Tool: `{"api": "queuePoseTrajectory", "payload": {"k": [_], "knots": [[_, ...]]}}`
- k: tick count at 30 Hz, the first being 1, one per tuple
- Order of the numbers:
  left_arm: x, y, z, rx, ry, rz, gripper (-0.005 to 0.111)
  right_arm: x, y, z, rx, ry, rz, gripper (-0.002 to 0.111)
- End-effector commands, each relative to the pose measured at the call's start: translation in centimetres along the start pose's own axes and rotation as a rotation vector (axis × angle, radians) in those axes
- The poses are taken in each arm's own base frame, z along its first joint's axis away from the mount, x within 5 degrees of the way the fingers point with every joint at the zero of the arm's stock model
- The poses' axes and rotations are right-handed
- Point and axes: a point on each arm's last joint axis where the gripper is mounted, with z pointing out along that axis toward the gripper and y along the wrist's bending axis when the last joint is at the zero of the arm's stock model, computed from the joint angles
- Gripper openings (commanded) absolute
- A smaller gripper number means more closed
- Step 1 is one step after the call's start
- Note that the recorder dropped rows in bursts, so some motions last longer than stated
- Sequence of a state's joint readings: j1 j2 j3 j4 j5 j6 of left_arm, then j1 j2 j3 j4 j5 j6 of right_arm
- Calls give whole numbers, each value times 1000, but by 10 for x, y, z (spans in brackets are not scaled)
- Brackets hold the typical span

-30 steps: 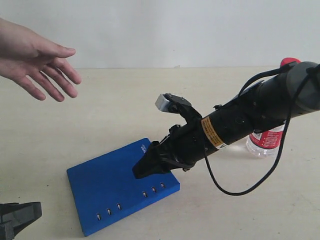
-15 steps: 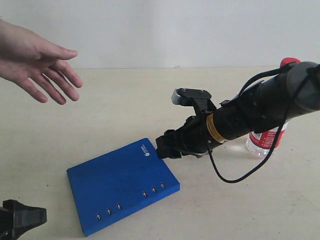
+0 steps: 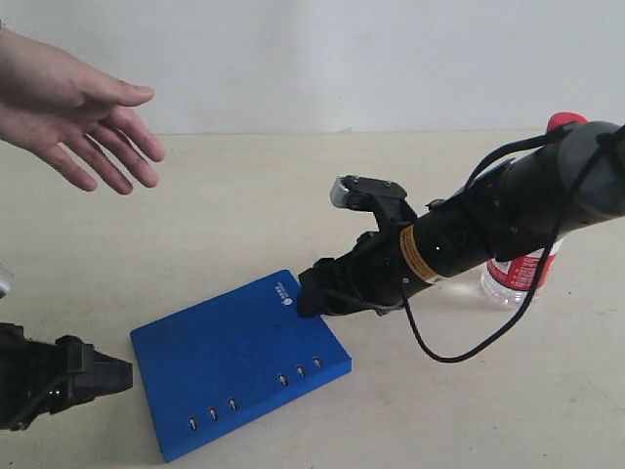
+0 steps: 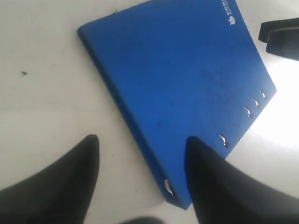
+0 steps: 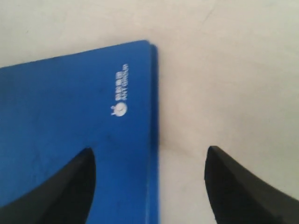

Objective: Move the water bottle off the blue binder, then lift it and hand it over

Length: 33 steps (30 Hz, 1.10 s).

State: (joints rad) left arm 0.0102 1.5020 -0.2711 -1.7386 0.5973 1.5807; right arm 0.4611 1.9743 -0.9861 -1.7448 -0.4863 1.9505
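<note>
Exterior view, flat bright-blue binder [image 3: 234, 357], red-capped water bottle [image 3: 522, 271] off it, left gripper [image 4: 141, 140] and right gripper [image 5: 149, 148] spread empty.

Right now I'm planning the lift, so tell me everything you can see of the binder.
The binder is a flat, bright-blue rectangle, smooth and plastic-looking, closed. Small slots in two groups of three run along one edge; a small white logo sits at a corner. It lies flat on the table, turned at an angle. Nothing rests on it. The right gripper hovers open at the logo corner, straddling that edge; whether it touches is unclear.
</note>
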Motion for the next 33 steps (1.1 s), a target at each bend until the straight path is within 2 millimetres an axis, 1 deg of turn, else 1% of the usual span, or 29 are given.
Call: {"api": "queuePoseTrajectory", "payload": {"k": [1, 4, 6, 11, 15, 17, 24, 27, 33], "knots": [[-9, -3, 6, 42, 2, -3, 52, 12, -2, 13, -81, 80, 51, 59], [-13, -4, 7, 55, -4, 2, 52, 22, 1, 22, -174, 150, 67, 59], [-13, -4, 7, 55, -4, 2, 52, 25, 6, 21, -241, 171, 33, 59], [-14, -3, 7, 46, -5, 10, 52, 29, 25, 12, -461, 221, -50, 59], [-13, -3, 8, 47, -1, 7, 52, 33, 37, 3, -635, 260, -80, 59], [-13, -2, 9, 46, 3, 4, 52, 32, 42, -1, -705, 248, -82, 59], [-11, -3, 12, 76, 21, -9, 52, 18, 46, 0, -736, 89, -54, 59], [-10, -5, 14, 115, 33, -12, 52, 16, 46, -1, -739, 68, -34, 59], [-9, -12, 13, 202, 29, 43, 52, 16, 45, 0, -726, 64, -33, 59]]}}
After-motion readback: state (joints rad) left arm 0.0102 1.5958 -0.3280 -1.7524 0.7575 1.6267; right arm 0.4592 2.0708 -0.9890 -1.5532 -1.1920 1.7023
